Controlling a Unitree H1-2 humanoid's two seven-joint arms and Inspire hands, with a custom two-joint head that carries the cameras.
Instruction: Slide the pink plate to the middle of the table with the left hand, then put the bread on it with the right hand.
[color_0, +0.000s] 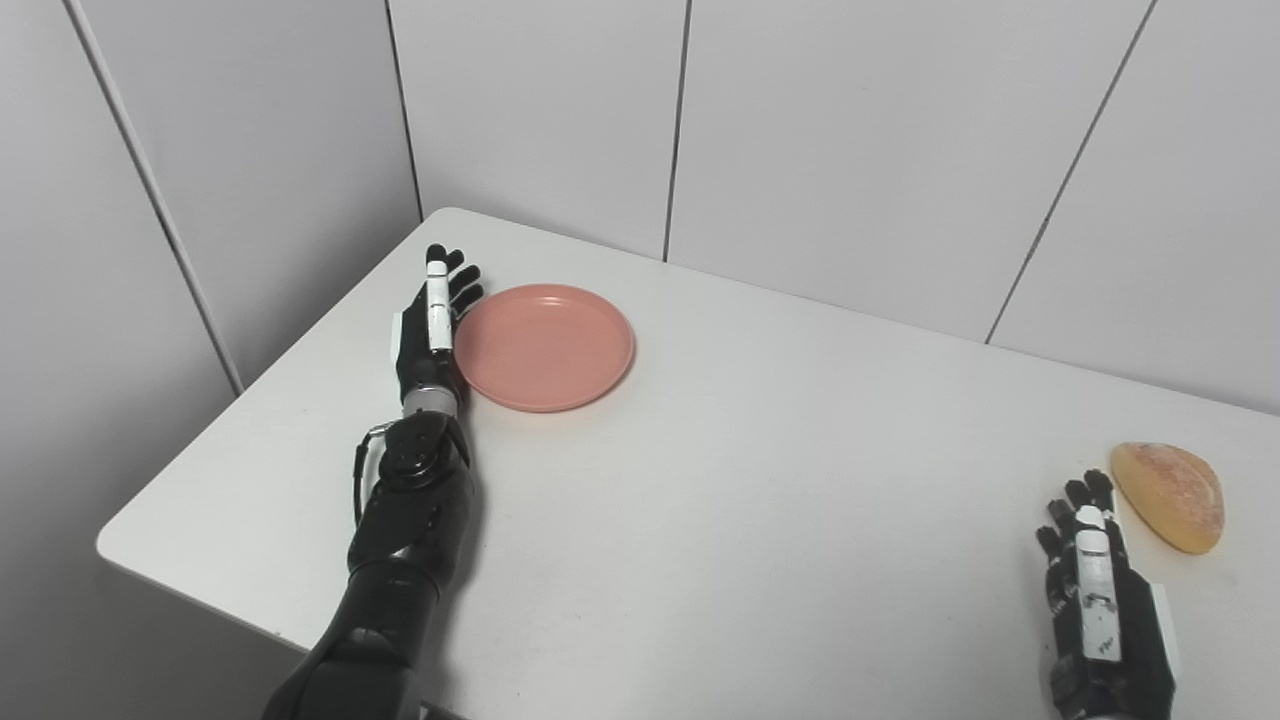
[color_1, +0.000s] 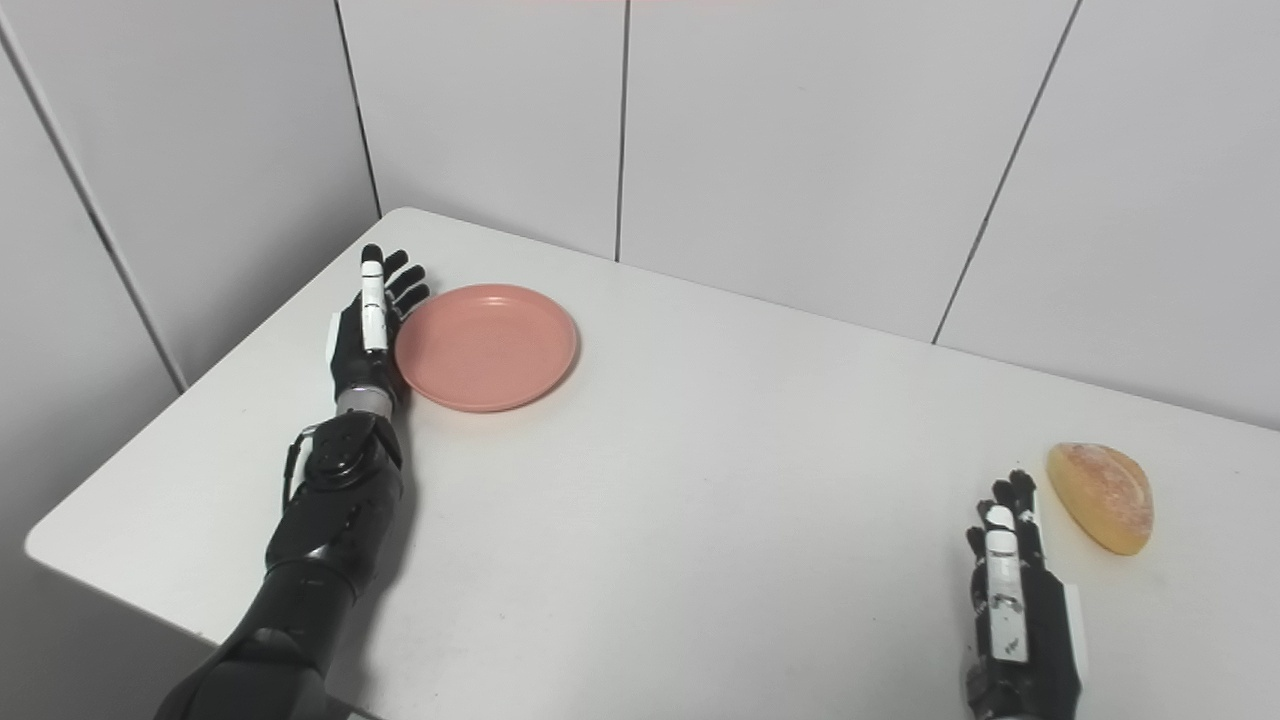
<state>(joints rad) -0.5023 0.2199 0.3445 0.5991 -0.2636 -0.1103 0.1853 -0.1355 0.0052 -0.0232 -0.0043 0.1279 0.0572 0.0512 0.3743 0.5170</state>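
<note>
On the white tabletop (color_0: 760, 480) nothing looks done yet: the pink plate (color_0: 545, 345) sits far left, the bread (color_0: 1170, 495) far right, the left robot hand (color_0: 432, 325) open, edge-on, seemingly touching the plate's rim, the right robot hand (color_0: 1095, 590) edge-on, empty beside the bread.

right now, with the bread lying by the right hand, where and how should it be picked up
Probably across its narrow width, near the middle. The bread lies flat as an elongated half-moon, apart from the right hand, just beyond and to the right of its fingers. Come from above on the near left side, thumb on one long edge and fingers on the other.
</note>
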